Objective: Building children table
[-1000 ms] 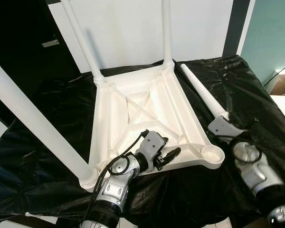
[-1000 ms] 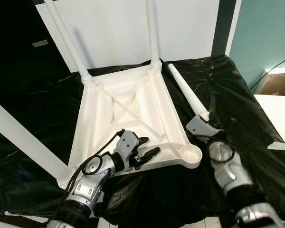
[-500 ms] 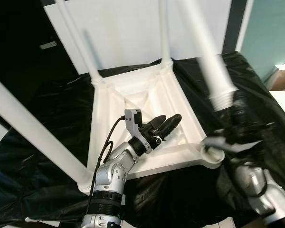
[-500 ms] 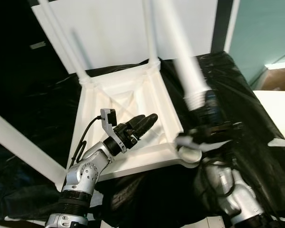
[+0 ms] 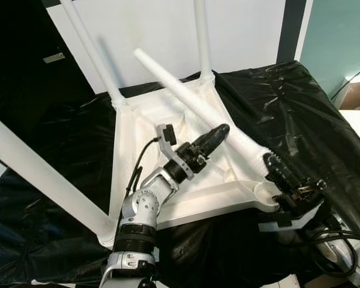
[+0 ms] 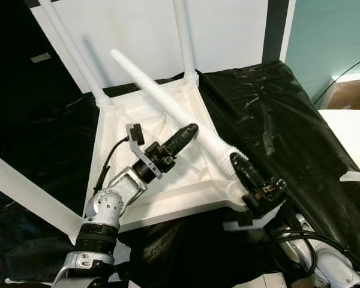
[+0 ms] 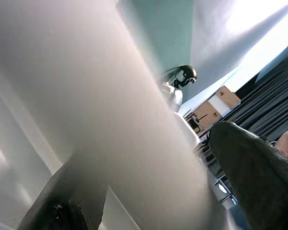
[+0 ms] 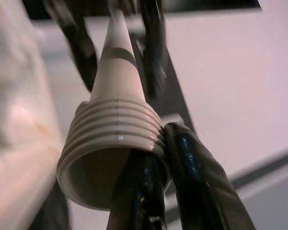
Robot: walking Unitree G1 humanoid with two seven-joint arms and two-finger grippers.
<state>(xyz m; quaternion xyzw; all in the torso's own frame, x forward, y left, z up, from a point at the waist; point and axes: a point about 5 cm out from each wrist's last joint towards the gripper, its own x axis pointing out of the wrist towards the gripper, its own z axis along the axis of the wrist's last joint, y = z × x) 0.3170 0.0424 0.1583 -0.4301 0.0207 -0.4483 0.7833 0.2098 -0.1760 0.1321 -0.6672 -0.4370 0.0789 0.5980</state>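
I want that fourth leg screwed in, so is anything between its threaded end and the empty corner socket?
Yes, the right gripper's fingers, one of them inside the hollow threaded end. The right gripper holds the loose leg by its threaded end, just above the empty socket of the upturned table. The left gripper rests against the leg's shaft, away from the socket.

Tabletop (image 5: 168, 141): laid upside down on the covered surface (image 5: 300, 102).
Fitted legs (image 5: 201, 36): stood up from three corners, two behind, one front left.
Loose leg (image 5: 192, 99): slanted across the tabletop, its threaded end by the front-right corner socket (image 5: 265, 193).
Left end effector (image 5: 219, 133): set against the loose leg.
Right end effector (image 5: 275, 168): placed at the threaded end.
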